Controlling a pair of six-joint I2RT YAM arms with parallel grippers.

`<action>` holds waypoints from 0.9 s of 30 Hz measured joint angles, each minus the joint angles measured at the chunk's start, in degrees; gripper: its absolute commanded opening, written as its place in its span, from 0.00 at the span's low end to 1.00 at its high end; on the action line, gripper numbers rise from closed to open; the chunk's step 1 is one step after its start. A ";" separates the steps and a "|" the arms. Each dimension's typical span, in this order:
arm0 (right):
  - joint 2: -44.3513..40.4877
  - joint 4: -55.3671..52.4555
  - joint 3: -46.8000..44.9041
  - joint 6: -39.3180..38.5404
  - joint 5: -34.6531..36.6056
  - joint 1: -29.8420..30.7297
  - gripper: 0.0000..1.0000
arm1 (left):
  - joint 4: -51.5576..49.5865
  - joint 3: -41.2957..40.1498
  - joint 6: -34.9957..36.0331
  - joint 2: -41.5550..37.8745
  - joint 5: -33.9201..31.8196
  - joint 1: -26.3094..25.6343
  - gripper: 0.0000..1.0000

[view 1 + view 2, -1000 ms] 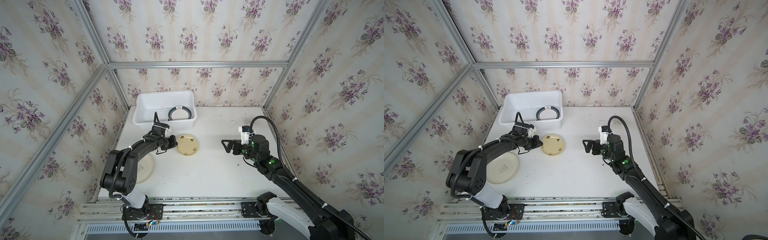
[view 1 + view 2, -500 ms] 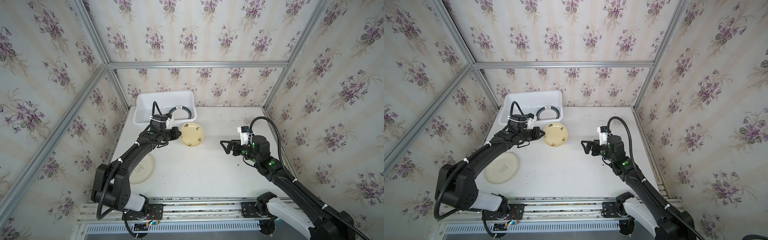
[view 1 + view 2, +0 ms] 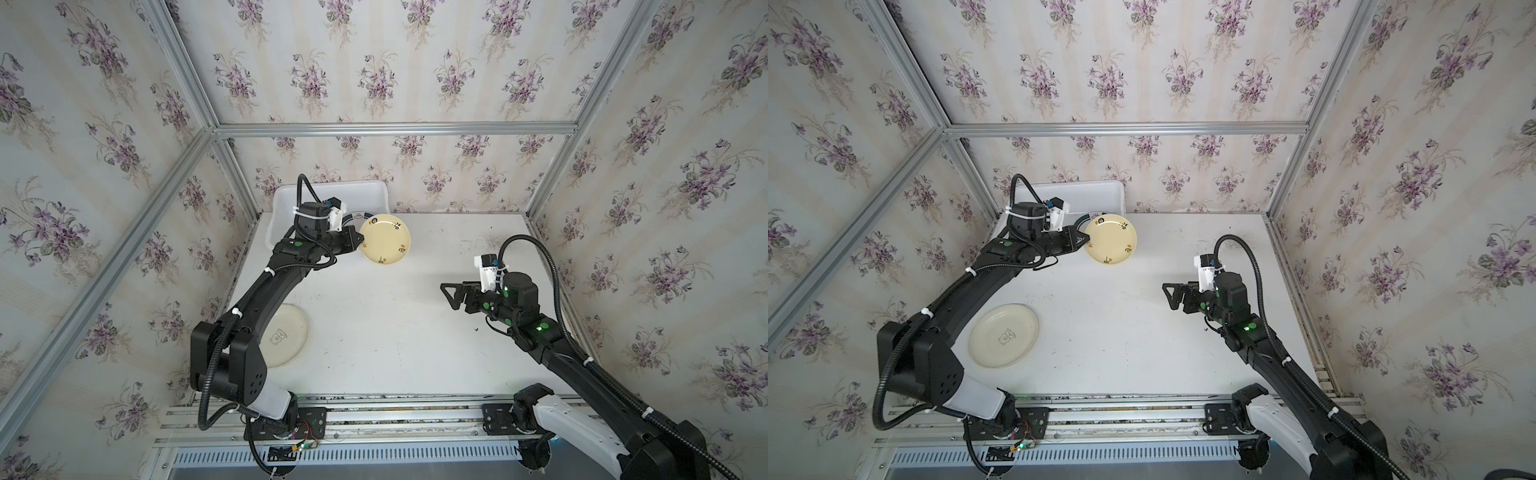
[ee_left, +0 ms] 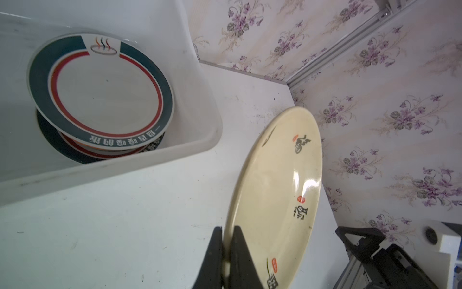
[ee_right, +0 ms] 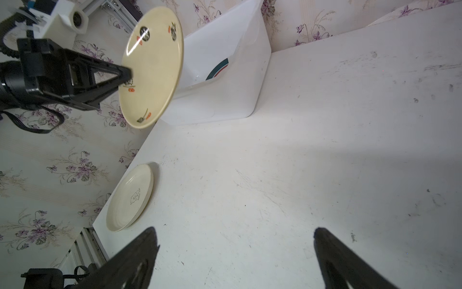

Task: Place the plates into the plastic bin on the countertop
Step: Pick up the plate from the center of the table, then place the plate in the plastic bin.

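Note:
My left gripper (image 3: 360, 240) (image 4: 227, 234) is shut on the rim of a cream plate (image 3: 384, 240) (image 3: 1111, 240) (image 4: 280, 190) with dark lettering. It holds the plate tilted in the air by the near right corner of the plastic bin (image 3: 332, 187) (image 4: 125, 165). Stacked plates lie in the bin, the top one white with a dark-green rim band (image 4: 100, 87) (image 3: 1094, 216). Another cream plate (image 3: 1003, 334) (image 5: 130, 197) lies flat on the countertop (image 3: 395, 332) near the left arm's base. My right gripper (image 3: 449, 296) (image 5: 235, 232) hovers open and empty over the countertop's right half.
Wallpapered walls and aluminium frame posts (image 3: 548, 178) stand close round the countertop, right behind the bin. Aluminium rails (image 3: 374, 409) carrying both arm bases run along the front edge. The left arm (image 3: 266, 291) stretches over the flat cream plate in a top view.
My left gripper has lifted the lettered cream plate off the countertop and carried it back toward the bin, tilting it up. The right arm has barely moved.

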 measured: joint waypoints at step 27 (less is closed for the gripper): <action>1.81 0.61 0.26 1.95 2.49 -0.04 0.99 | -8.59 30.58 0.46 33.05 -9.46 9.25 0.00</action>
